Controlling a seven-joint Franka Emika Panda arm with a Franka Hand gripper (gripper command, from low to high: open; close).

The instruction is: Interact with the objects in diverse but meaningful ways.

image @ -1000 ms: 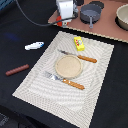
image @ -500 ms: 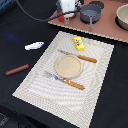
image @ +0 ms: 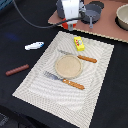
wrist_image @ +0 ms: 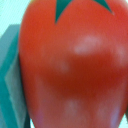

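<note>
We saw the smooth, glossy red tomato [wrist_image: 75, 70] filling the wrist view; the gripper [image: 70, 21], at the exterior frame's top centre, clasped it.

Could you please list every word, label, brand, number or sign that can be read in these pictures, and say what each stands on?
None can be read in either view.
Yellow block: a red-and-green printed graphic shows, but no readable letters; the exterior view is too coarse to rule out small marks.
White-and-blue fish: blue patches only, no letters.
Red tomato: fills the wrist view, blurred, plain red skin with a green stem, no label.
Tan plate: no marks show.
</note>
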